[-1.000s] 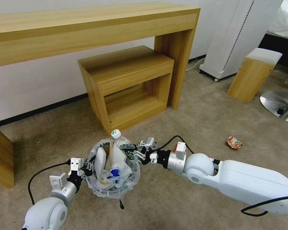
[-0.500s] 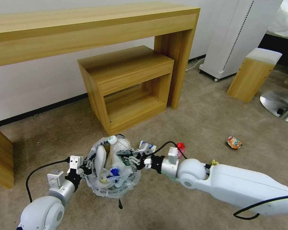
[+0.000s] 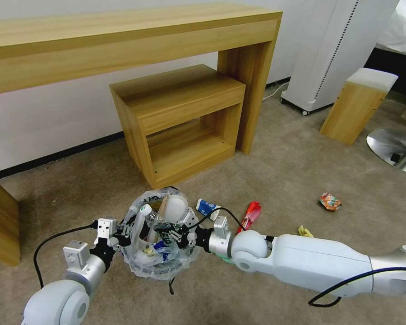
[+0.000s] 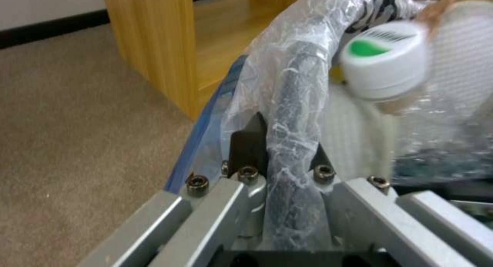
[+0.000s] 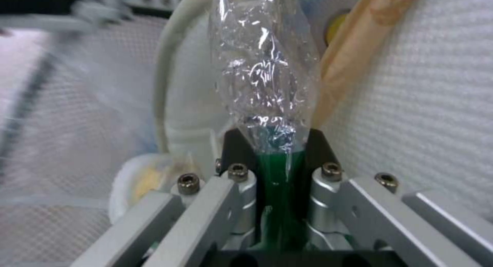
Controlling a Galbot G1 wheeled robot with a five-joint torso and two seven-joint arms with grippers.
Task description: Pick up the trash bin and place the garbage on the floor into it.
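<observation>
A long wooden desk runs along the wall with a low wooden shelf unit tucked beneath its right end, and both crowd the carpet just behind the work; the floor toward the right lies open. The trash bin stands on the carpet in front of the shelf unit, its black body mostly hidden under the crinkled clear liner and the litter heaped inside. The right gripper reaches into the bin's mouth from the right, its fingers closed on a crumpled clear bottle with a green label; white slippers press in on both sides of it, and a wooden stick leans just beside. The left gripper pinches the bin's bagged rim on the left side, fingers shut tight over the plastic. A white bottle cap with a green spot looms blurred just past that rim. On the carpet right of the bin lie a blue-white carton, a red wrapper, a small yellow wrapper and, farther off, a crumpled orange wrapper.
</observation>
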